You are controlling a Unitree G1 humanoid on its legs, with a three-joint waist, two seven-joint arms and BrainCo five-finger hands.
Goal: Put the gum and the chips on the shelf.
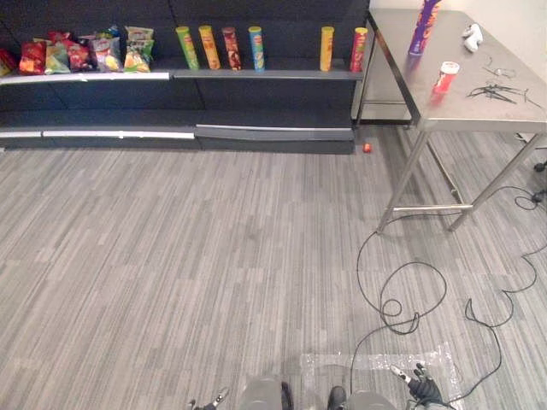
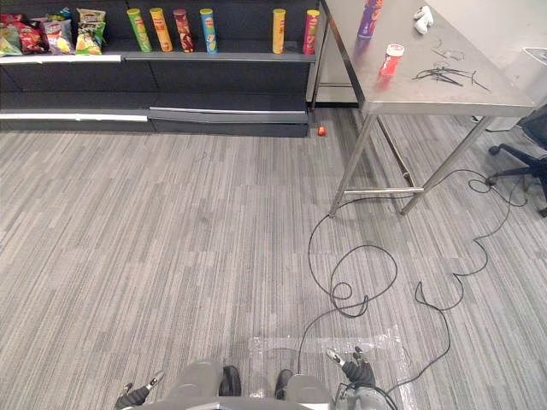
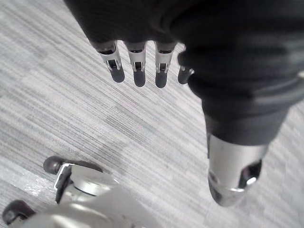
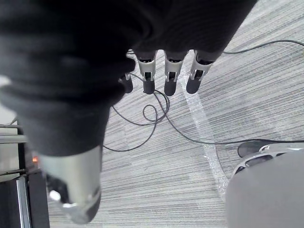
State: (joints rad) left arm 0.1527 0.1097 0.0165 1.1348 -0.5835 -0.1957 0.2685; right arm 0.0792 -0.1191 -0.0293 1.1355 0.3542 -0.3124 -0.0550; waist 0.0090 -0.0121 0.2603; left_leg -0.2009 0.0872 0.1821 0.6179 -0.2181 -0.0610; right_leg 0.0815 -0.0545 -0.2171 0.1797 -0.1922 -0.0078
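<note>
A tall purple chips can stands at the far end of the grey metal table on the right. Nearer on the same table stands a small red-and-white gum tub. The dark shelf runs along the back wall, several steps away across the floor. My left hand hangs low at my side, fingers straight and holding nothing. My right hand hangs low on the other side, also open and empty. Both are far from the table and the shelf.
The shelf holds several upright chips cans and bags of snacks at its left end. A small red thing lies on the floor by the shelf's right end. A white object and black strands lie on the table. An office chair stands at right.
</note>
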